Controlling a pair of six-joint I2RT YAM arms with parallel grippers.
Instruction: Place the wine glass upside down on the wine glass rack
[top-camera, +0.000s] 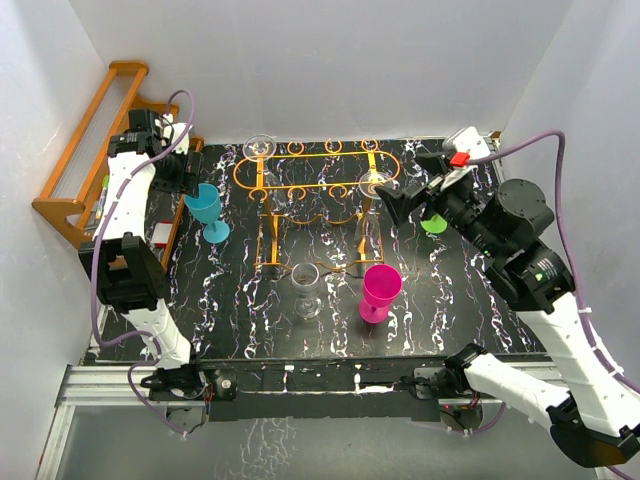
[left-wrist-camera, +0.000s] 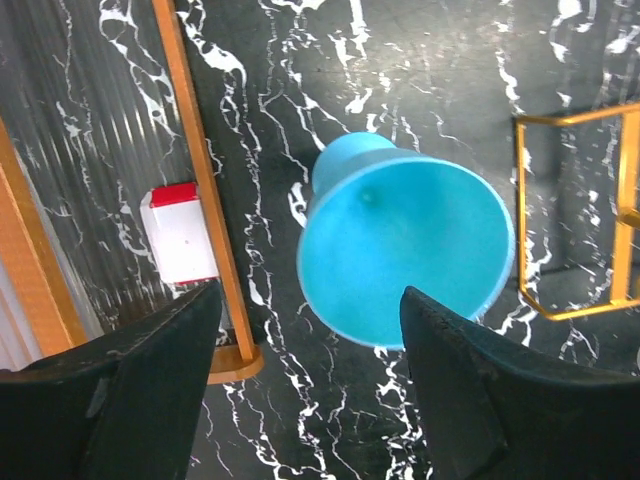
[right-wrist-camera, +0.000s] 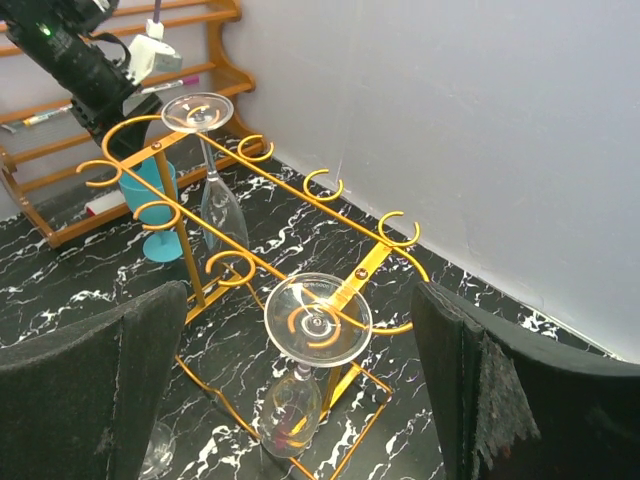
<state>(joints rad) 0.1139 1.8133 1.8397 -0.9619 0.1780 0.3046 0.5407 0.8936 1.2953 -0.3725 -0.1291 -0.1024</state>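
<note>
L gripper (top-camera: 188, 172), top view: near blue cup (top-camera: 205, 207); R gripper (top-camera: 397, 205) just beside rack (top-camera: 320, 156), where wine glass (top-camera: 372, 183) hangs upside down at right end; 2nd glass (top-camera: 307, 285) stands on table (top-camera: 450, 290). L wrist: fingers (left-wrist-camera: 150, 380) wide apart, empty, over blue cup. R wrist: fingers (right-wrist-camera: 90, 380) wide apart, empty, above hung wine glass.

The desk (top-camera: 440, 300) has a glossy black top veined with white, like polished marble. The wine glass rack (top-camera: 330, 157) is thin orange metal wire with a smooth, shiny coat. The hung wine glass (right-wrist-camera: 318, 322) and the standing wine glass (top-camera: 307, 290) are clear, glossy glass. The blue goblet (top-camera: 205, 208) and pink goblet (top-camera: 380, 290) look like smooth, satin plastic. The shelf (top-camera: 85, 130) is smooth orange wood. On the right pincer (right-wrist-camera: 298, 295), the fingers (right-wrist-camera: 540, 400) are matt black, 1 rough and frayed along its edge.
</note>
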